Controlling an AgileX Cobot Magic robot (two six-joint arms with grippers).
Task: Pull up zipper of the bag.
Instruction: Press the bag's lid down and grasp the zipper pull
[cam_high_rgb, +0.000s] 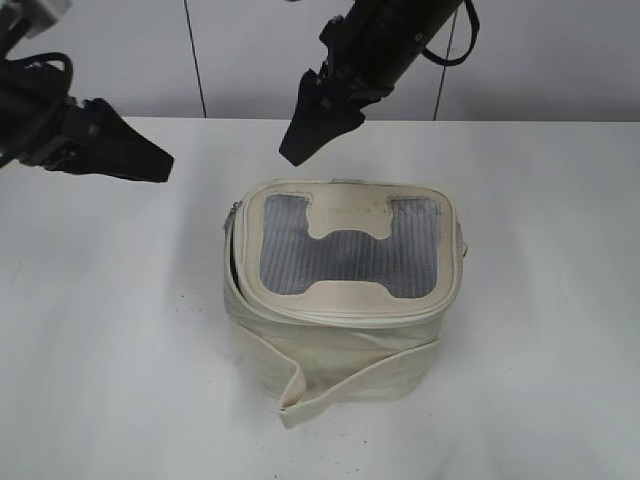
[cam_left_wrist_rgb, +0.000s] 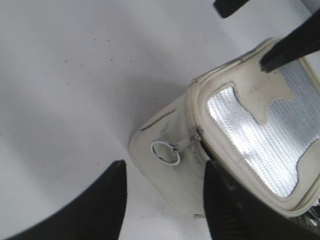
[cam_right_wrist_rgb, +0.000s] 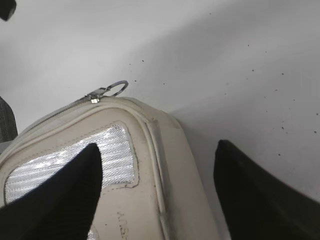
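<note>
Standing upright mid-table, the small boxy cream fabric bag shows its grey mesh top panel. Cream zipper track gapes at the lid's left corner; silver ring-pull slider hangs there. Left gripper hovers part open, empty, beside it. Right gripper hovers over the rear rim, spread, empty.

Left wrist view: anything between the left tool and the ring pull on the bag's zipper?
Nothing visible. The left tool is open, with the ring pull hanging on the bag side wall just ahead of the gap between its fingers. Only bare bag fabric and table lie between.
</note>
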